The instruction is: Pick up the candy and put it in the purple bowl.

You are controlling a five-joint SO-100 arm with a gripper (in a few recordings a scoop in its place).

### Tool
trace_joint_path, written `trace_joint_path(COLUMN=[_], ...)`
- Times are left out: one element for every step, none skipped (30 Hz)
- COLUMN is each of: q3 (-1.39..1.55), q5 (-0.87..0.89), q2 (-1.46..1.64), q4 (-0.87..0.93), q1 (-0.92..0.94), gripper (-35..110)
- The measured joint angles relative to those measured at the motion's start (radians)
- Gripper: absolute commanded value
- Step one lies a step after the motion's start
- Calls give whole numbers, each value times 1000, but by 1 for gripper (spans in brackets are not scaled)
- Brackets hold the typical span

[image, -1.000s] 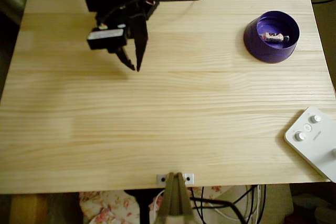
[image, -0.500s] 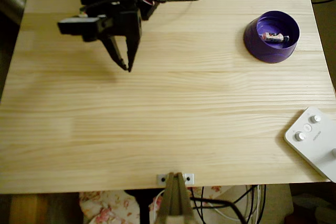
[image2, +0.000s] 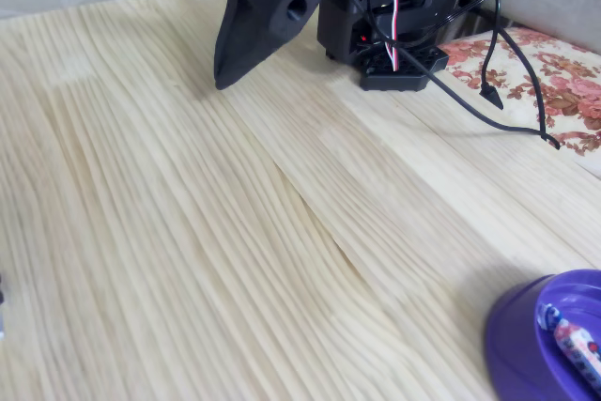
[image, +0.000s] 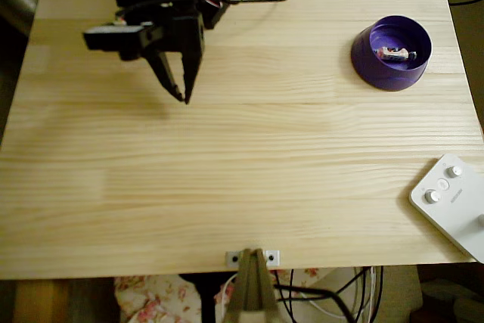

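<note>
The purple bowl (image: 376,72) stands at the table's far right in the overhead view. The candy (image: 397,54), a small pink-and-white wrapped sweet, lies inside it. In the fixed view the bowl (image2: 515,345) sits at the lower right corner with the candy (image2: 577,346) resting in its hollow. My black gripper (image: 182,98) hangs over the far left part of the table, well away from the bowl. Its fingers point down and meet at the tips, with nothing held. In the fixed view the gripper (image2: 222,81) hovers just above the wood near the arm's base.
A white device with round knobs (image: 452,203) lies at the near right corner of the wooden table (image: 242,172). A metal clamp (image: 252,258) sits on the near edge. Black cables (image2: 488,91) trail from the arm's base beside a floral cloth (image2: 554,82).
Over the last second the arm swung to the left and its fingertips stayed together. Over the last half second nothing has moved. The candy stays in the bowl.
</note>
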Motion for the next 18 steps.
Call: trace_joint_path(q3=[0, 0, 0, 0, 0, 0, 0, 0, 0, 0, 0, 0, 0, 0, 0, 0, 2, 9], q5=[0, 0, 0, 0, 0, 0, 0, 0, 0, 0, 0, 0, 0, 6, 14, 26, 38, 54], q2=[0, 0, 0, 0, 0, 0, 0, 0, 0, 0, 0, 0, 0, 0, 0, 0, 0, 0], q4=[0, 0, 0, 0, 0, 0, 0, 0, 0, 0, 0, 0, 0, 0, 0, 0, 0, -9], q1=[0, 0, 0, 0, 0, 0, 0, 0, 0, 0, 0, 0, 0, 0, 3, 9, 18, 31], gripper=[0, 0, 0, 0, 0, 0, 0, 0, 0, 0, 0, 0, 0, 0, 0, 0, 0, 0])
